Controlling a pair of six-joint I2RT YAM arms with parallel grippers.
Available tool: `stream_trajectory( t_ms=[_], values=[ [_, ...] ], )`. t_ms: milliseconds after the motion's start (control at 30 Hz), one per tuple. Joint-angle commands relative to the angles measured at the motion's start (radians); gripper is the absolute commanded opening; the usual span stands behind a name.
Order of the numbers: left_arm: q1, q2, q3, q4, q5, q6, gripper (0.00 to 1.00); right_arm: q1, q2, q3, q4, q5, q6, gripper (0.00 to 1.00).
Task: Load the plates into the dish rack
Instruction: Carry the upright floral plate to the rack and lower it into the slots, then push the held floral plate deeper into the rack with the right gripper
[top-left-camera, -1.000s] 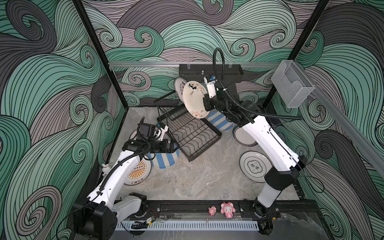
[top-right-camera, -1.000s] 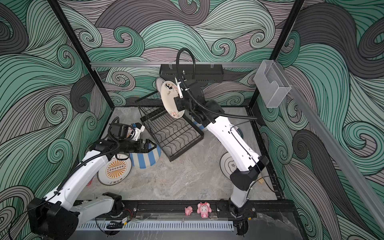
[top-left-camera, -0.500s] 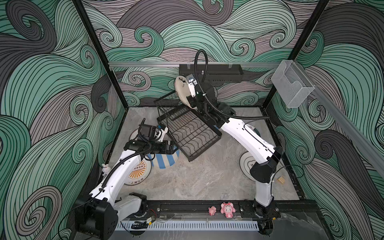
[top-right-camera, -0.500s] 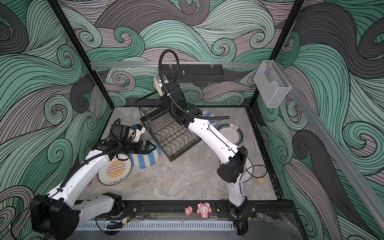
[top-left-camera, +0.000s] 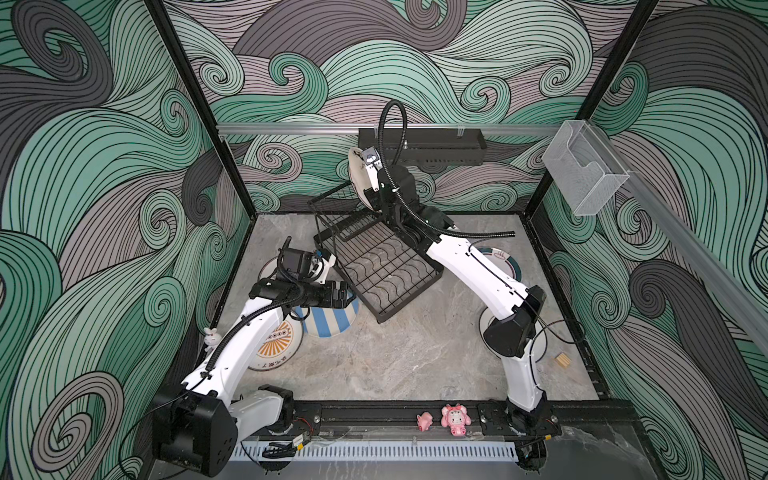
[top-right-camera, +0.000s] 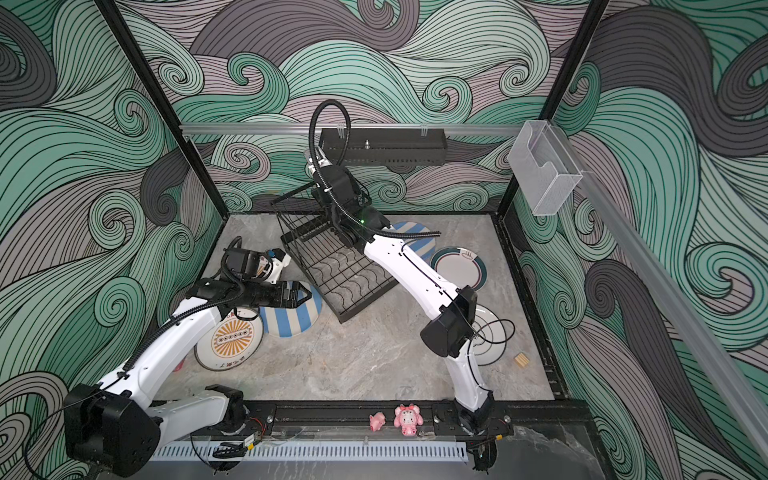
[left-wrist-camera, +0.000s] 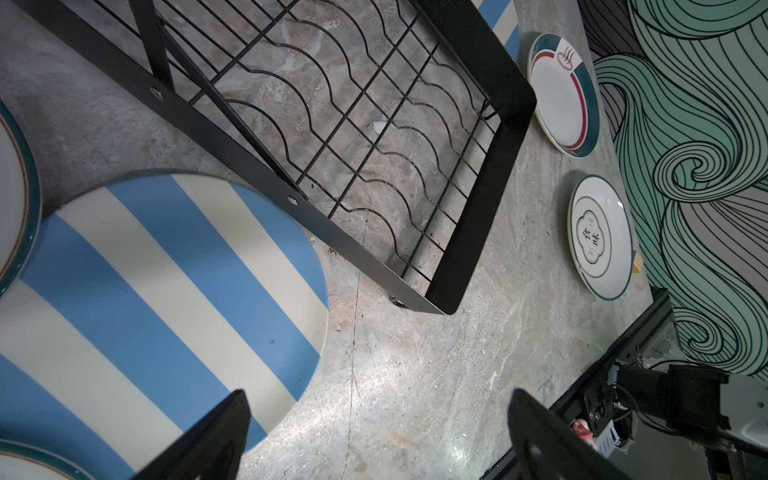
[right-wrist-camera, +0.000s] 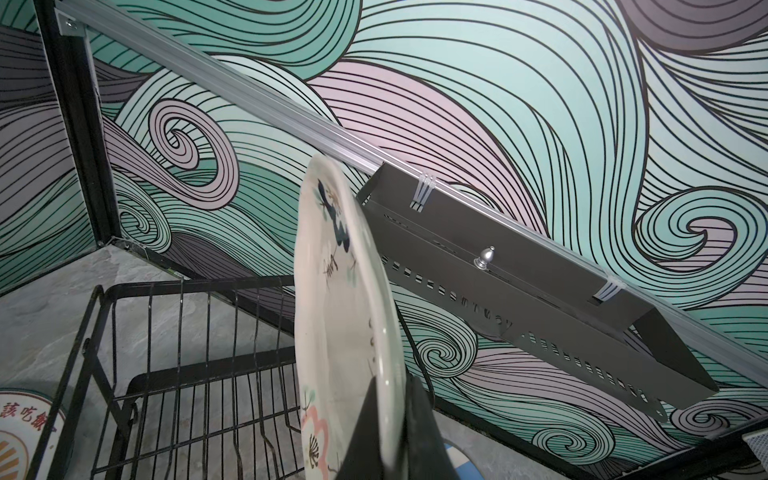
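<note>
My right gripper (right-wrist-camera: 392, 419) is shut on the rim of a cream plate with drawings (right-wrist-camera: 336, 311). It holds the plate upright, edge-on, above the raised upper basket (right-wrist-camera: 187, 374) of the black dish rack (top-left-camera: 376, 270). In a top view this plate (top-left-camera: 356, 172) is at the rack's far end. My left gripper (left-wrist-camera: 378, 432) hangs open and empty, just over the edge of a blue-cream striped plate (left-wrist-camera: 166, 291) lying by the rack's near-left side. An orange-sunburst plate (top-left-camera: 276, 343) lies under the left arm.
A teal-rimmed plate (top-right-camera: 457, 268), a black-ringed plate (top-right-camera: 490, 336) and a second striped plate (top-right-camera: 409, 230) lie right of the rack, partly under the right arm. Another plate (left-wrist-camera: 12, 187) lies by the left wrist. A black perforated shelf (right-wrist-camera: 519, 299) hangs on the back wall.
The right arm has moved the cream plate slightly left and back above the rack's far end, turning it edge-on. The left arm has barely moved.
</note>
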Motion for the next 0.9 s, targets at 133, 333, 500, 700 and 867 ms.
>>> stream_trajectory(
  t_ms=[133, 333, 500, 700, 867],
  values=[
    [0.006, 0.009, -0.007, 0.025, 0.028, -0.008, 0.99, 0.001, 0.006, 0.052, 0.189, 0.058, -0.046, 0.0],
    [0.007, 0.014, -0.008, 0.031, 0.03, -0.009, 0.99, 0.0, 0.02, 0.052, 0.21, 0.068, -0.08, 0.0],
    [0.007, 0.02, -0.006, 0.032, 0.031, -0.009, 0.99, 0.0, 0.021, 0.055, 0.228, 0.073, -0.107, 0.0],
    [0.007, 0.031, -0.007, 0.033, 0.037, -0.009, 0.99, -0.003, 0.016, 0.048, 0.225, 0.065, -0.104, 0.0],
    [0.007, 0.043, -0.004, 0.028, 0.052, -0.004, 0.99, -0.007, 0.001, -0.005, 0.214, 0.052, -0.05, 0.0]
  ],
)
